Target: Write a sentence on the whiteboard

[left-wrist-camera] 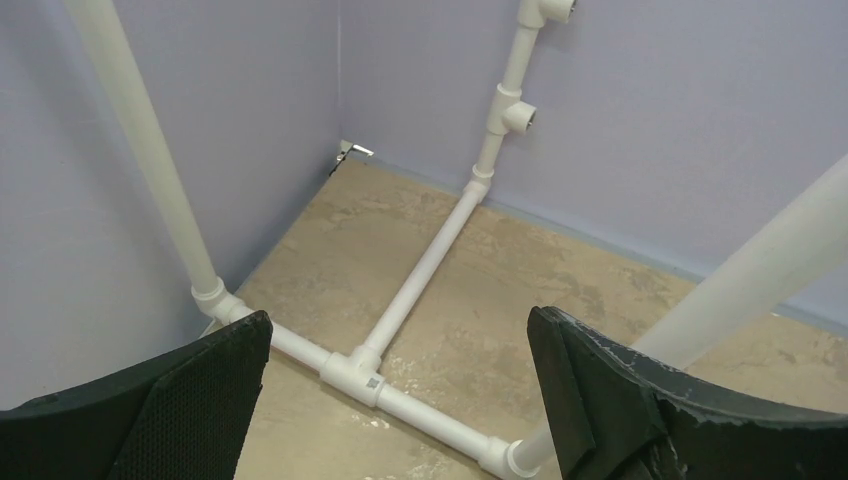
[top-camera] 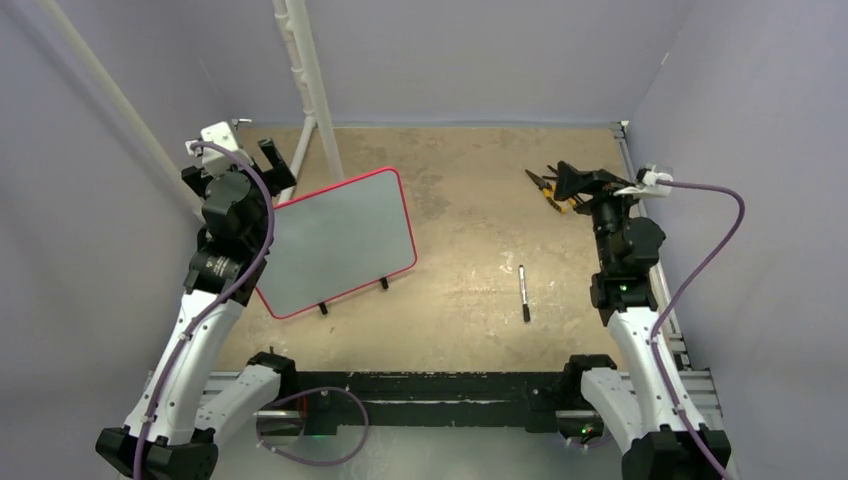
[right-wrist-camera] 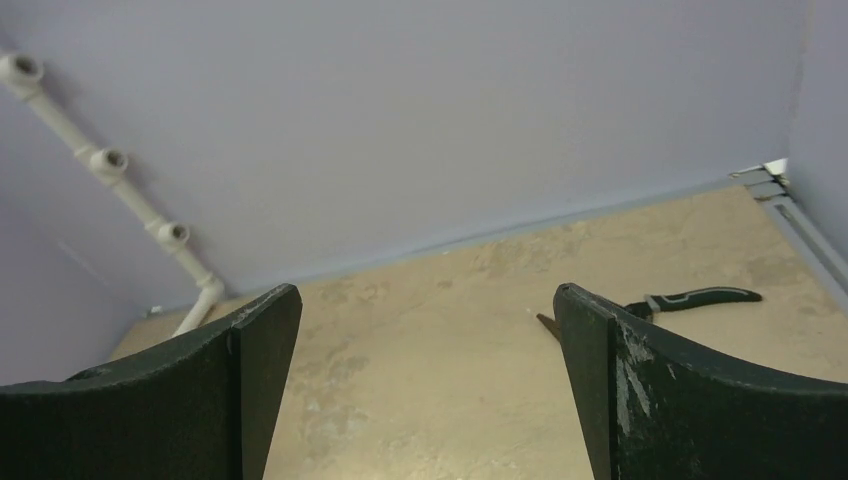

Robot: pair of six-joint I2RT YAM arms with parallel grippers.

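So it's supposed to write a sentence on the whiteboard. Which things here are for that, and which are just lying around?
For the job:
whiteboard, no writing visible on it
black marker, lying loose to its right

Just lying about:
pliers-like tool at the far right
white pipe frame at the far left

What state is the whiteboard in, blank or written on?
Blank: the whiteboard face shows plain grey in the top view, no marks visible. The marker lies apart from it.
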